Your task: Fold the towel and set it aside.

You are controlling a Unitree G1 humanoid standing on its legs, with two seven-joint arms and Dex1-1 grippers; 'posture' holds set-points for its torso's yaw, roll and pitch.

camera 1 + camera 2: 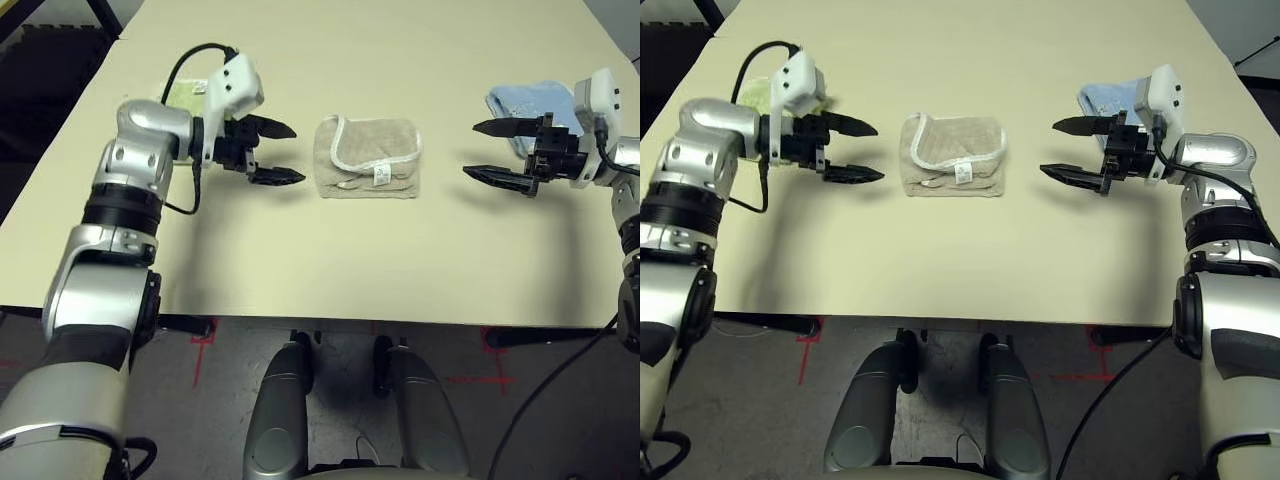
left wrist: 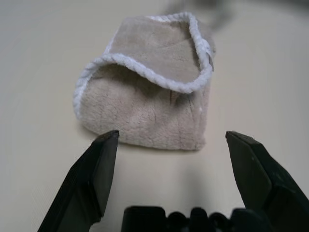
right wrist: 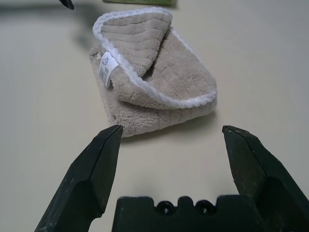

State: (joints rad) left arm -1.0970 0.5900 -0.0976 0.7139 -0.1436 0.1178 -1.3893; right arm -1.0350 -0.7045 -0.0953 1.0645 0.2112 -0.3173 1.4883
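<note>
Towel point(image 1: 367, 157), beige with white stitched edging, is lying folded into a compact bundle near the middle of a pale tabletop point(image 1: 320, 270). A curved flap of its white-trimmed edge is resting on top, and a small white tag point(image 1: 381, 176) is showing along the side nearest the robot. Nothing is touching it.

Two silver robot arms are reaching in from either side. The left claw point(image 1: 273, 152) is hovering just beside the towel on its left, its two black fingers spread wide apart and pointing toward the bundle, holding nothing. The right claw point(image 1: 497, 150) is hovering farther off on the towel's right, fingers likewise spread wide and empty, also aimed at the towel.

Behind the left arm, a light green cloth point(image 1: 186, 96) is sitting on the tabletop, partly hidden by the white wrist housing. Behind the right claw, a light blue folded cloth point(image 1: 530, 102) is lying near the table's far right side.
</note>
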